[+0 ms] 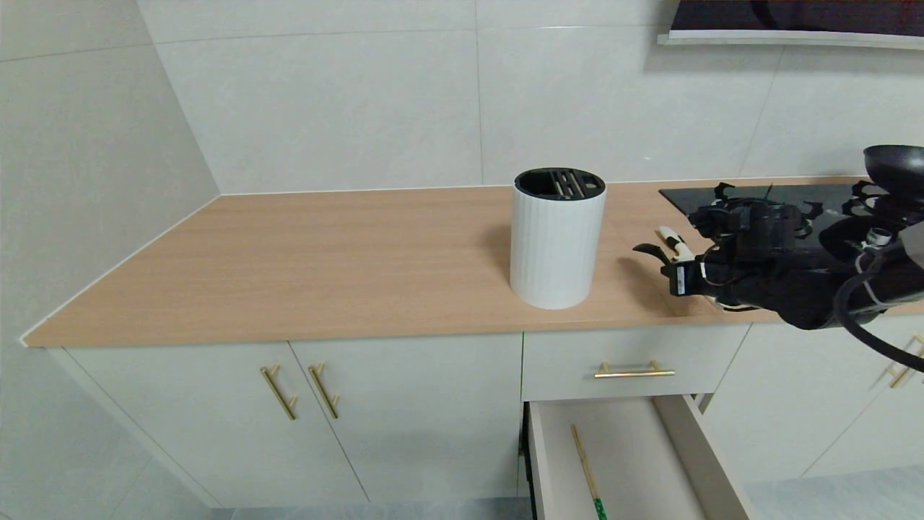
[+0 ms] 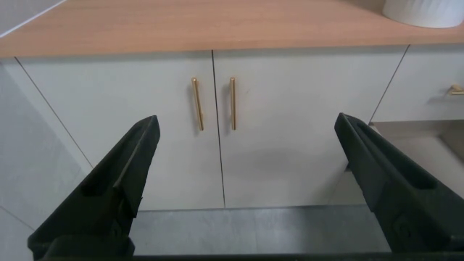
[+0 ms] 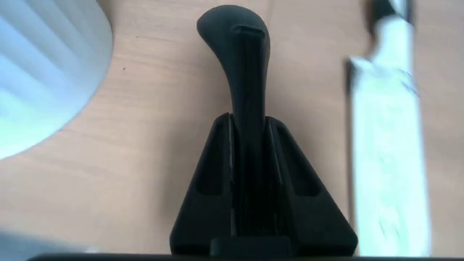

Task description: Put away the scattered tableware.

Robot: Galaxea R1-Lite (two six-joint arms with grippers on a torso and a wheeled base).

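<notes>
My right gripper (image 1: 670,273) hovers just above the wooden countertop (image 1: 325,260), to the right of the white ribbed utensil holder (image 1: 557,245). It is shut on a black-handled utensil (image 3: 239,65), whose curved handle end (image 1: 648,250) points toward the holder. The rest of that utensil is hidden. A white knife (image 1: 674,243) lies on the counter just behind the gripper, and in the right wrist view the knife (image 3: 383,138) lies beside the held handle. My left gripper (image 2: 246,125) is open with nothing in it, low in front of the white cabinet doors (image 2: 217,123).
The holder has a black slotted top (image 1: 560,183). Below the counter a drawer (image 1: 621,462) stands open with a chopstick (image 1: 586,466) inside. A black cooktop (image 1: 765,196) with a dark pot (image 1: 895,162) lies at the right. The counter's left half is bare.
</notes>
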